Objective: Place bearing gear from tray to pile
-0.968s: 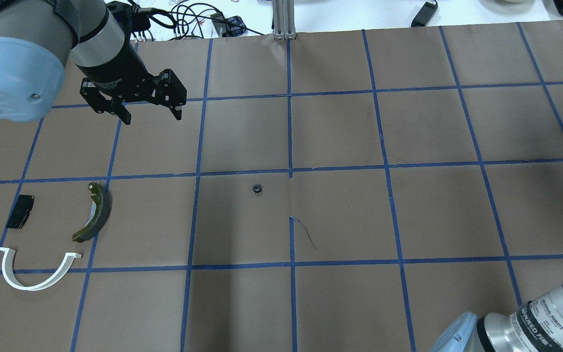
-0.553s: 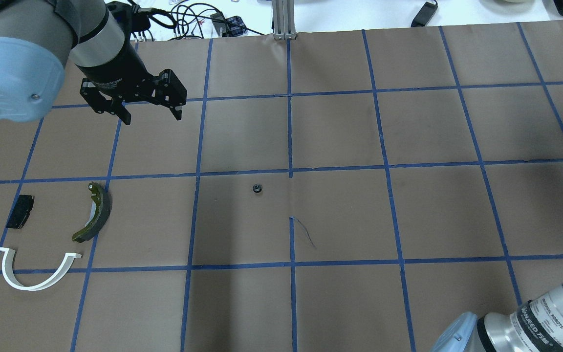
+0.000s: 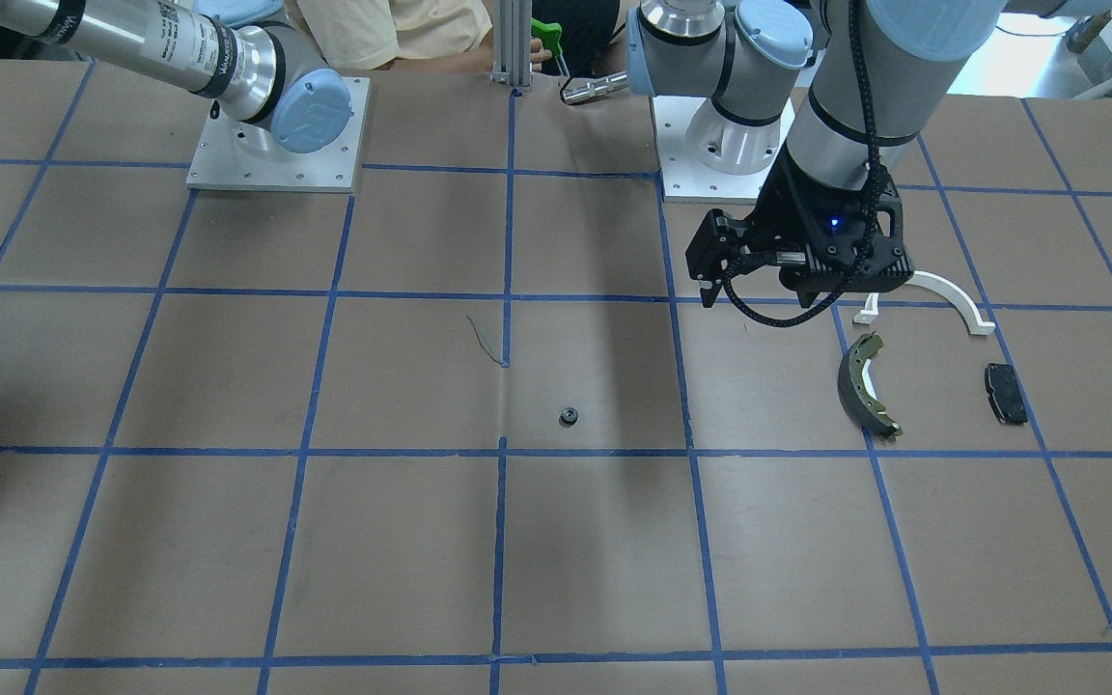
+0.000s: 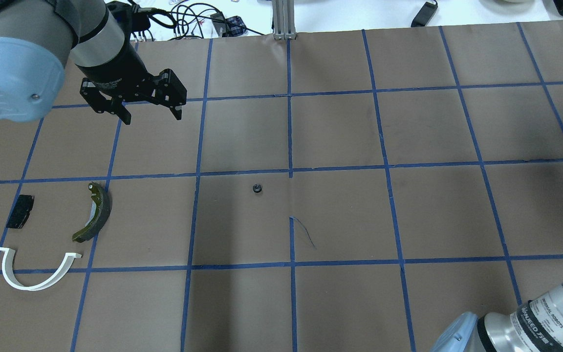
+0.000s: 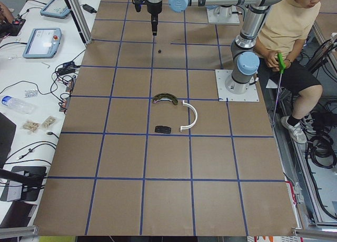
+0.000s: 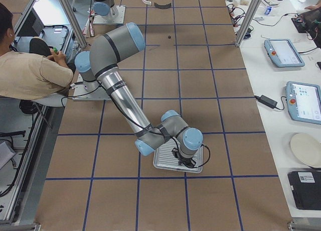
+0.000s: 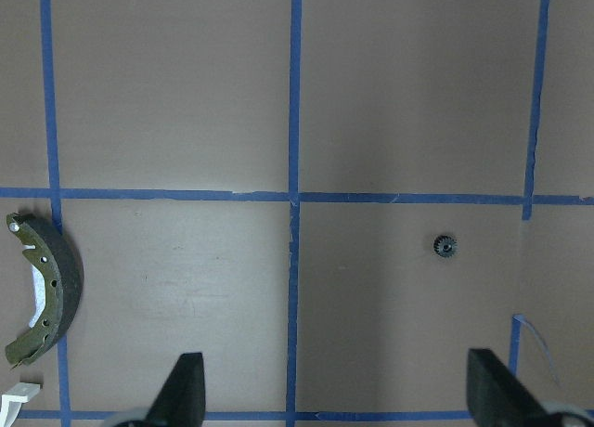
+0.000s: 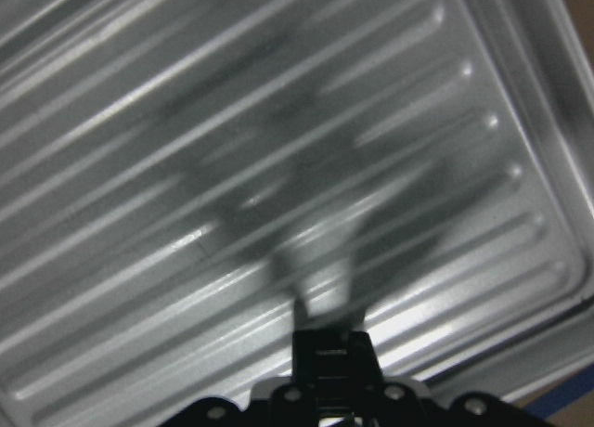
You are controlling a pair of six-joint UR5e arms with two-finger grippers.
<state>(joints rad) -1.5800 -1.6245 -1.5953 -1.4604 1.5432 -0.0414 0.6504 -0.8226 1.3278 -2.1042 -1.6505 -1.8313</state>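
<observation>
Front view: left claw [image 3: 795,292] wide open, empty, the bearing gear [image 3: 568,416] on the table [image 3: 228,541] well aside of it; left wrist view: gear looks tiny, stiff, light, best pinched across its teeth; right wrist view: right claw [image 8: 329,342] closed, apparently empty, over the tray [image 8: 445,121].

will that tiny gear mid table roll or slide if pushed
The bearing gear seems to lie flat, hole upward, so it probably won't roll unless tipped onto its toothed rim. It looks very small, so it is likely light and apt to skid across the paper table cover when nudged.
</observation>
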